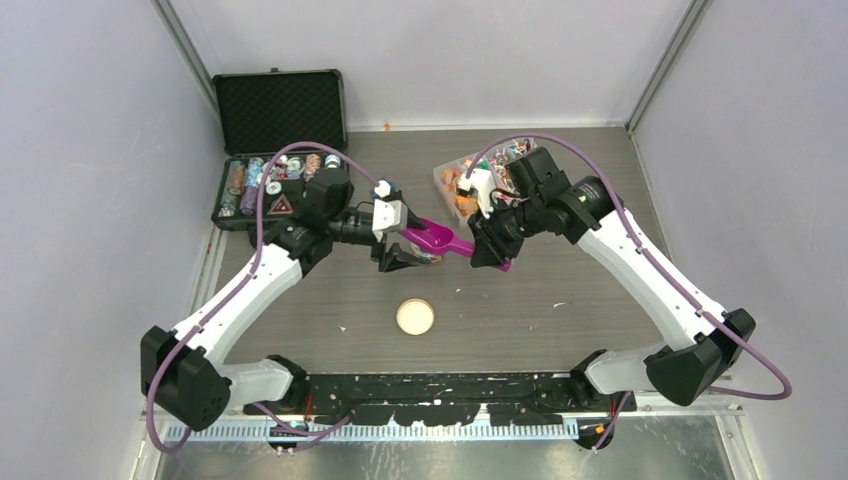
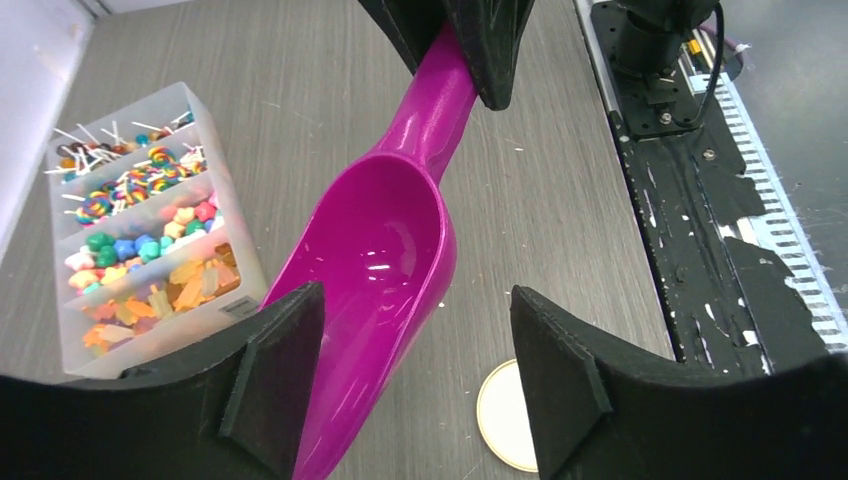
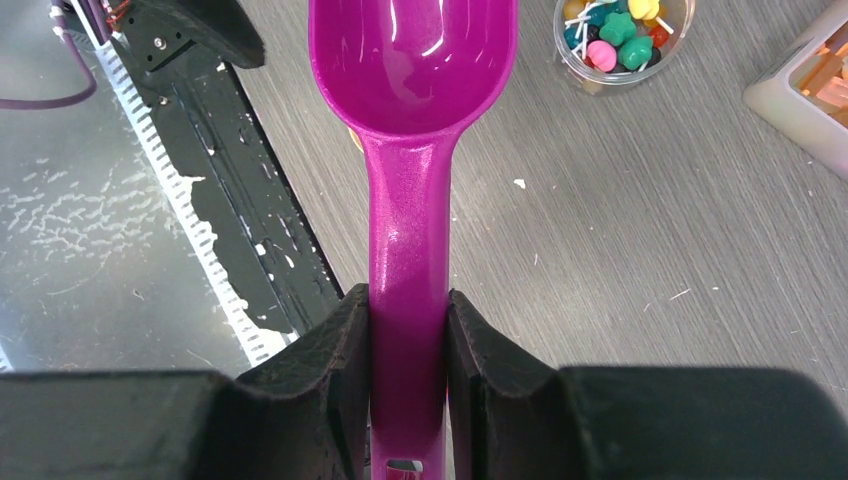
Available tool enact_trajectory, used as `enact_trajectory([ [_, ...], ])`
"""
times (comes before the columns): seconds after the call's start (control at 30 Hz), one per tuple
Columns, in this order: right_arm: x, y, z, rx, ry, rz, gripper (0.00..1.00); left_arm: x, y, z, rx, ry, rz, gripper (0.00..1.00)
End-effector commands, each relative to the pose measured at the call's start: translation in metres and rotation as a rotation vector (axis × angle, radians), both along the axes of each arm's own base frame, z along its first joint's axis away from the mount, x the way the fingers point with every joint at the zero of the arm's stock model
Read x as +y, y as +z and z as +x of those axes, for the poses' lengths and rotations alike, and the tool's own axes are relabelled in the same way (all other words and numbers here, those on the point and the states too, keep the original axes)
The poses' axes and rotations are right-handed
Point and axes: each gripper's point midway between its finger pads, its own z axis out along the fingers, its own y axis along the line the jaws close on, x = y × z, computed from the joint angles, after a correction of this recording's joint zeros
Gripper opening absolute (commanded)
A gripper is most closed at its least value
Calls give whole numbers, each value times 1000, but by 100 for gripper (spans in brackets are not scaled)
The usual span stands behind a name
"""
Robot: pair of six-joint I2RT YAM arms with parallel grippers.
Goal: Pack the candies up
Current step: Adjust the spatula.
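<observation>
Clamping magenta scoop [image 3: 410, 230] handle, right fingers [image 3: 345, 370]; left fingers [image 2: 275, 370] spread apart.

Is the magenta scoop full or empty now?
Empty: the scoop shows only bare shiny plastic in its bowl, nothing inside, in both wrist views.

Overhead view from behind; two close downward wrist views, magenta scoop [image 2: 390, 250] in both.

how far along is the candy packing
Done: some multicoloured candies sit in the small clear round cup. In hand: the right gripper grips the magenta plastic scoop, bowl empty; the left gripper open by it. Left: the round cork disc lies off the cup.
</observation>
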Motion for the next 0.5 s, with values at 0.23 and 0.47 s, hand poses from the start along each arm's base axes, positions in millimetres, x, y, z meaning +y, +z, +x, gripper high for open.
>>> enact_trajectory([
  [0.23,8,33,-11,-105,57,135,1,-12,11,-2,13,-58,-4,27],
  [0.47,15,47,-6,-164,31,216,7,-12,8,-11,98,-96,22,0],
])
